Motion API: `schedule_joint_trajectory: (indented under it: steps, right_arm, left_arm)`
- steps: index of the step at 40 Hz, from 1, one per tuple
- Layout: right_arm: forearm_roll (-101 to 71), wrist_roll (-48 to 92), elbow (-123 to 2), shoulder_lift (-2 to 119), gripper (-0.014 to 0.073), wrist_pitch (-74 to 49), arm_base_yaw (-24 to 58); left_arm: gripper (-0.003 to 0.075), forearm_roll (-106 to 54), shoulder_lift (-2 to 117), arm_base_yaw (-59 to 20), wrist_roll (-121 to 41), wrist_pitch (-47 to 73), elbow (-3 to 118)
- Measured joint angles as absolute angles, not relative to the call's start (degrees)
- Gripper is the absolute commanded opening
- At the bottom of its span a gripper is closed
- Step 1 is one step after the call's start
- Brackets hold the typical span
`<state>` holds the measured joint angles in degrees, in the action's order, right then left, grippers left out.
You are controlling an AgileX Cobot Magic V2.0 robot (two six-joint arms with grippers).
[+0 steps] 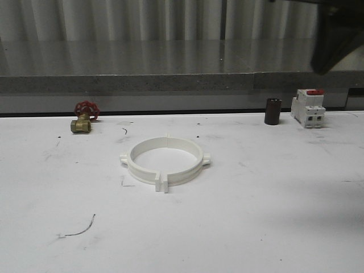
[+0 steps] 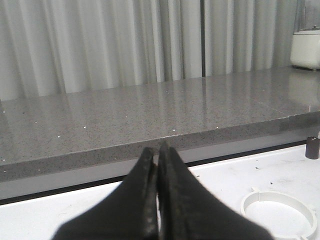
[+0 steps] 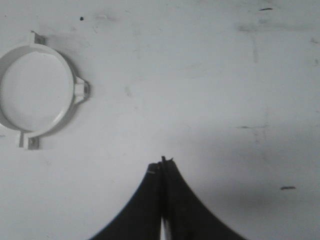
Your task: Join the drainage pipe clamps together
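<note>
The two white clamps (image 1: 165, 161) lie on the white table (image 1: 256, 216) near its middle, already set face to face as one ring, with paired tabs meeting at 12 o'clock and 6 o'clock of the ring and a small ear at 3 and at 9. My left gripper (image 2: 158, 150) is pressed together with nothing in it, raised and looking toward a grey counter (image 2: 125, 115). My right gripper (image 3: 162, 162) is likewise closed on nothing, hanging over bare table well apart from the ring. I judge the halves look mated, but I cannot tell whether the tabs are truly locked. The risk from here is a nudge: closed fingers pushing one half could slide the whole ring, or open the seam at 6 o'clock, because nothing braces the other half. Coming in with fingers closed also means no grasp. The front view shows the full ring, a brass valve (image 1: 83, 119) with a red wheel at the ring's 10 o'clock, and a dark cylinder (image 1: 273, 111) beside a breaker (image 1: 308, 108) at its 2 o'clock. The right wrist view looks straight down and shows the ear hole and tab gap. The left wrist view catches nearly the whole ring.
</note>
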<state>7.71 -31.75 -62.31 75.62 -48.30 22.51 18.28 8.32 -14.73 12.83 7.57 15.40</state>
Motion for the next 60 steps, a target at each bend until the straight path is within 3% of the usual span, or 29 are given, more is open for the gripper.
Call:
schedule_joint_trajectory:
  steps: [25, 33, 60]
  right_arm:
    - [19.6, -27.9, -27.5, 28.7, -0.0071, -41.5, 22.0]
    - [21.6, -27.8, -23.8, 14.8, -0.0071, -39.3, 22.0]
    - [22.8, -27.8, -23.7, 10.7, -0.0071, -38.9, 22.0]
  left_arm:
    - [-0.002, 18.3, 8.3, -14.7, 12.8, 7.6, 15.4]
    - [-0.002, 18.3, 8.3, -14.7, 12.8, 7.6, 15.4]
    - [-0.002, 18.3, 8.3, -14.7, 12.8, 7.6, 15.4]
